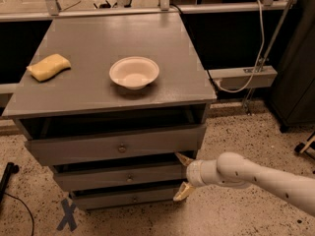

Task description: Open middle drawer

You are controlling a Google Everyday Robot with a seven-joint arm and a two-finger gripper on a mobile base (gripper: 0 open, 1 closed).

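Grey cabinet (201, 116), three drawers stacked in its front. The worktop (108, 28) carries a white bowl (134, 73) near the middle and a yellow sponge (48, 67) towards the left edge, the two well apart.

The top drawer (78, 151) has the tallest front, with a knob (122, 148) at its centre and a dark gap between it and the worktop. The middle drawer (98, 177) sits directly below: a low, wide grey front with a small round knob (129, 178) at its centre. Its front is set back under the top drawer's front. The lowest drawer (123, 197) sits under that, close to the floor.

A white arm (261, 177) reaches in from the lower right, low above the speckled floor (236, 136). The claw (183, 176) is at the right end of the middle drawer, released, its two pale fingers spread wide. The upper finger (184, 159) lies at the drawer front's top right corner. The lower finger (181, 192) lies just below the drawer's bottom edge, beside the lowest drawer's right end. The drawer's end falls between them; contact cannot be told. The claw is well to the right of the small knob.

A blue X mark (67, 214) is on the floor at the cabinet's lower left.
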